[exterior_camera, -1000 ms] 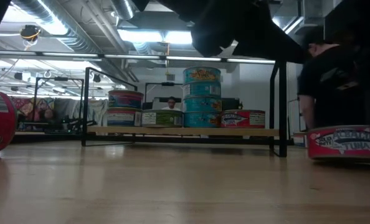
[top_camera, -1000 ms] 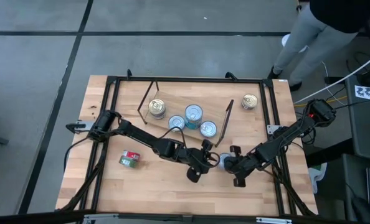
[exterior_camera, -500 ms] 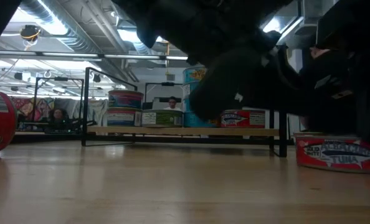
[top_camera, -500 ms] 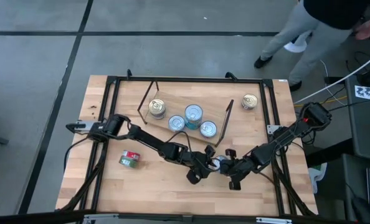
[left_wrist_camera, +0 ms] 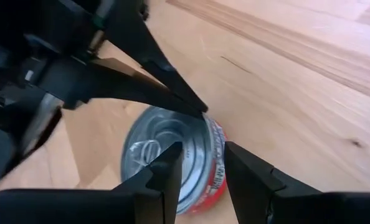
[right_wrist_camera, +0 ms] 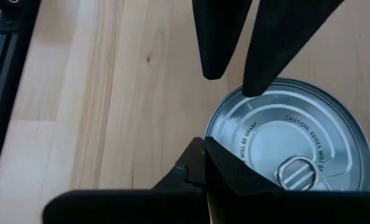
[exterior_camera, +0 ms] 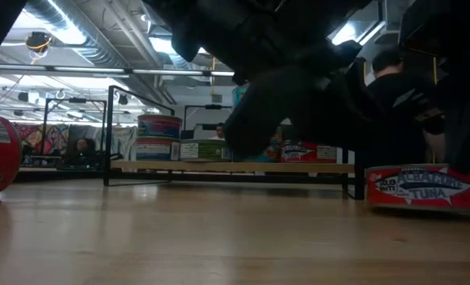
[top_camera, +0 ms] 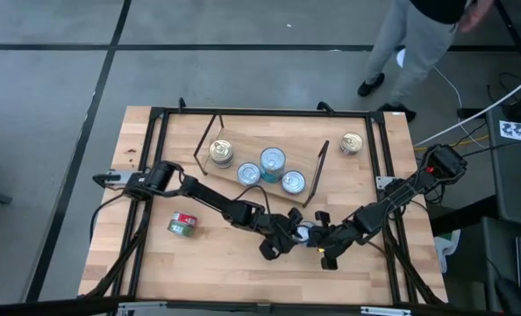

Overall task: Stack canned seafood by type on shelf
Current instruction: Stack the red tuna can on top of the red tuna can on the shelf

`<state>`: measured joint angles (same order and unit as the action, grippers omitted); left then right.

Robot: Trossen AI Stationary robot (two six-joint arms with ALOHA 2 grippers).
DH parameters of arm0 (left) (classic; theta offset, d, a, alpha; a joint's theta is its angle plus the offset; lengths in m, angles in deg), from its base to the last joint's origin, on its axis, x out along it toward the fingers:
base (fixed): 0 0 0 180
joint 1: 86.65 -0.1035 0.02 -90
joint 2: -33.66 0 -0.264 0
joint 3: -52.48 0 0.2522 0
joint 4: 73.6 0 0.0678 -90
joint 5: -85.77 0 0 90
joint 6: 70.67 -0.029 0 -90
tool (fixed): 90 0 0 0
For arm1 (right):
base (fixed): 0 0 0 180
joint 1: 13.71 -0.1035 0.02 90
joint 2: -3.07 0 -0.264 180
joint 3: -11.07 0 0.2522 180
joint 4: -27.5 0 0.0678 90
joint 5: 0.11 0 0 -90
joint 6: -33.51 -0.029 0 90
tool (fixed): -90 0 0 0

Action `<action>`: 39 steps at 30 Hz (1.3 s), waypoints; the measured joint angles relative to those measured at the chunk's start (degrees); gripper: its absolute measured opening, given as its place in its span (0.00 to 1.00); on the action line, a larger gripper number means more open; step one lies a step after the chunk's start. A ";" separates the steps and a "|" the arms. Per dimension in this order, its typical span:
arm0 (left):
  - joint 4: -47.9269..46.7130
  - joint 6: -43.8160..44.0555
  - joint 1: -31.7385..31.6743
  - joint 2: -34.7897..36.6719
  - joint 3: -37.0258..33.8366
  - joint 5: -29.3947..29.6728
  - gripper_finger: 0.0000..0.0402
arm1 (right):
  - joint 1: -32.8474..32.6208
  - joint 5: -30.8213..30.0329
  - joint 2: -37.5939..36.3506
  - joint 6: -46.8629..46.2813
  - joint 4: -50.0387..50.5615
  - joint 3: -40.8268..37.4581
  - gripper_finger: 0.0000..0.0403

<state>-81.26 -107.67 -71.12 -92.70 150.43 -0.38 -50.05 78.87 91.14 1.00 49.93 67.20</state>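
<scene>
A red-labelled tuna can point(left_wrist_camera: 172, 158) is seen flat on the bench point(top_camera: 225, 263), in front of the shelf point(top_camera: 259, 160). Its rim is straddled by the left gripper point(left_wrist_camera: 202, 163), whose fingers are parted, one over the silver lid and one outside the red wall. The right gripper point(right_wrist_camera: 205, 167), fingers pressed together, is set at the lid's edge. On the shelf, four can stacks point(top_camera: 271, 161) are seen; two more cans point(top_camera: 352, 143) lie elsewhere on the bench.

Shelf point(top_camera: 269, 151): light-wood board on black wire legs, near table's far edge; four tin positions on it, teal-labelled tins point(exterior_camera: 159, 125) stacked; silver-lidded red tuna tin point(right_wrist_camera: 289, 143) flat on table toward near edge; gold-lidded tin point(top_camera: 352, 143) near far right corner; red-green tin point(top_camera: 183, 225) on its side, near left edge.
</scene>
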 joint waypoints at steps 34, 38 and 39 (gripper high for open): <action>-4.19 -3.79 -1.78 0.07 0.00 -2.54 0.11 | 0.00 -0.56 -0.04 1.27 -1.36 0.00 0.00; -4.20 -3.53 -2.14 0.07 0.00 -2.69 0.10 | 0.00 -0.56 -0.04 1.27 -1.35 0.00 0.00; -4.22 -3.42 -2.18 0.08 0.00 -2.72 0.11 | 0.02 -0.56 -0.04 1.27 -1.35 0.00 0.00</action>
<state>-85.47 -111.09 -73.30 -92.62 150.43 -3.10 -50.03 78.31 91.10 2.26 48.57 67.20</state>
